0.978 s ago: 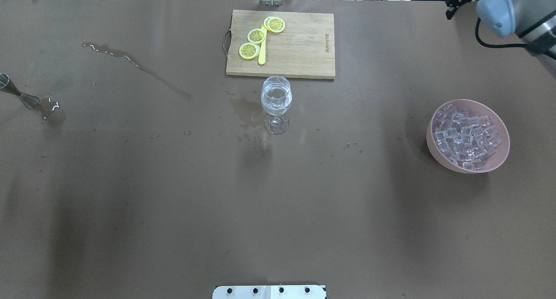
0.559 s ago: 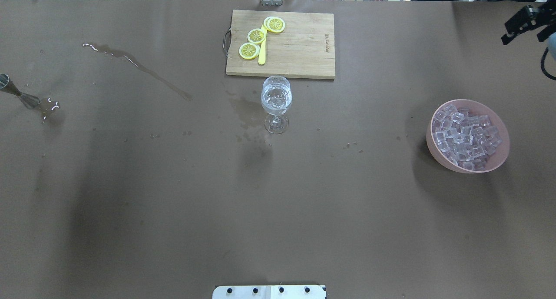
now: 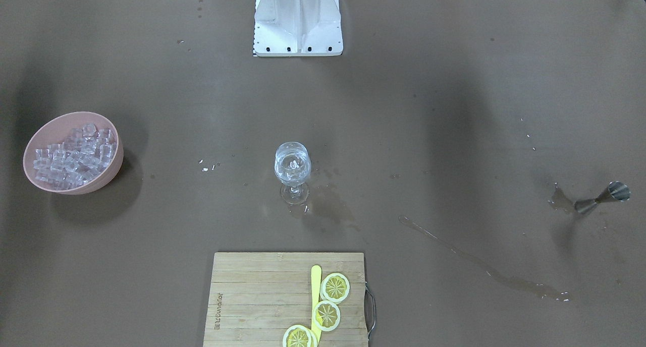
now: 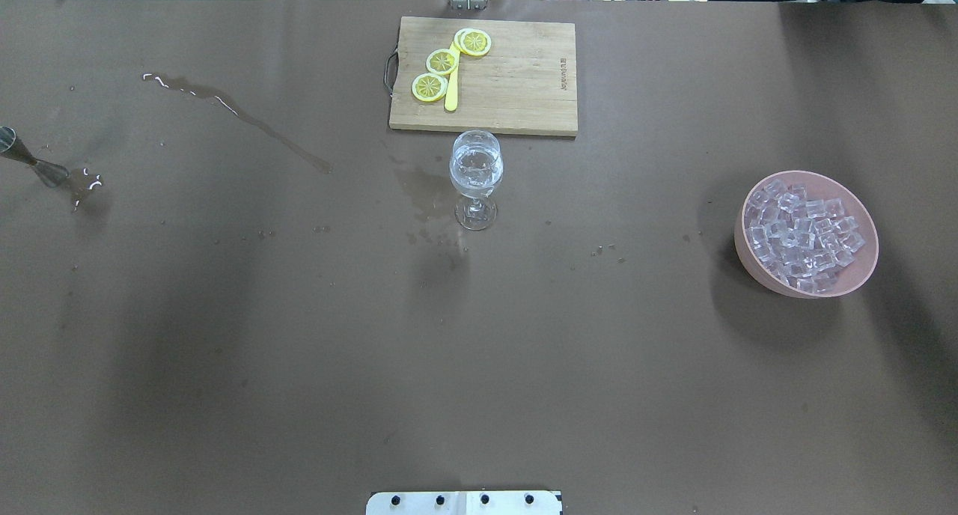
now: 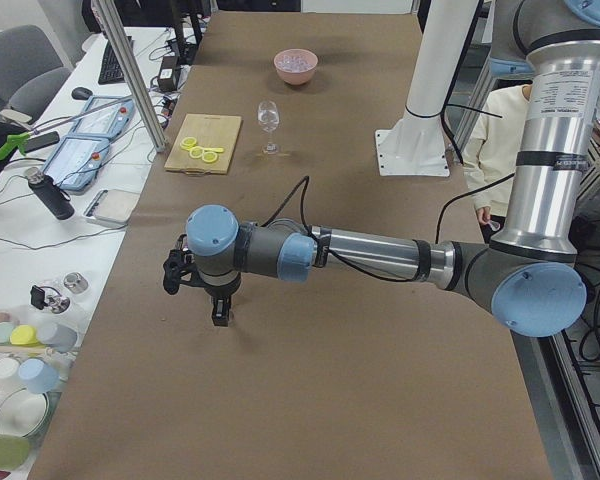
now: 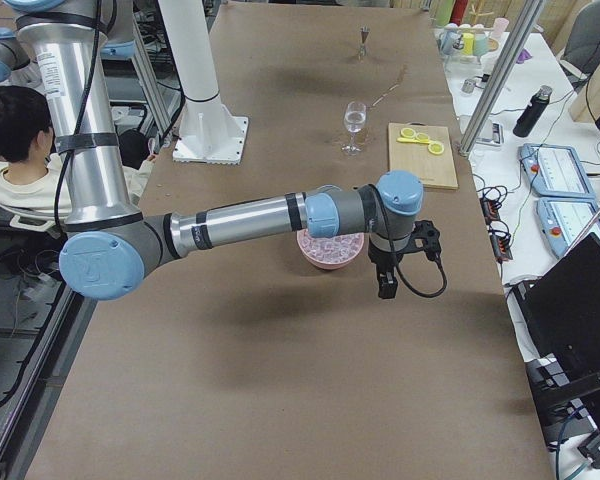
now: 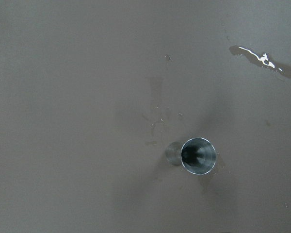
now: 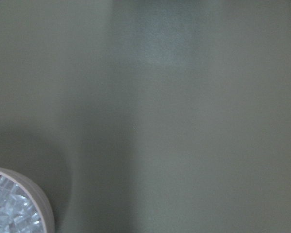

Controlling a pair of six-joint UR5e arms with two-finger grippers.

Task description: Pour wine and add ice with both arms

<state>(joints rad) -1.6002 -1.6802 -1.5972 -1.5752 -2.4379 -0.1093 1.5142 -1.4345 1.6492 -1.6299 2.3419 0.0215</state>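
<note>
A wine glass (image 4: 476, 172) stands upright mid-table and holds a little clear wine; it also shows in the front view (image 3: 292, 171). Ice cubes (image 4: 804, 234) fill a pink bowl (image 4: 748, 264) at the right. A steel jigger (image 4: 34, 165) stands at the far left, and shows from above in the left wrist view (image 7: 198, 156). My left gripper (image 5: 220, 318) hangs high over that end of the table. My right gripper (image 6: 387, 290) hangs high beside the bowl (image 6: 330, 252). Both show only in side views, so I cannot tell whether they are open.
A wooden cutting board (image 4: 516, 88) with lemon slices (image 4: 441, 61) and a yellow knife (image 4: 451, 88) lies behind the glass. Spilled liquid streaks the table at the left (image 4: 247, 122), near the jigger (image 4: 88, 182) and beside the glass (image 4: 423, 189). The white robot base (image 3: 298, 19) stands at the near edge.
My right arm and gripper, seen at the top right corner of the overhead view before, have moved out of that view. The glass, bowl and jigger have not moved.
</note>
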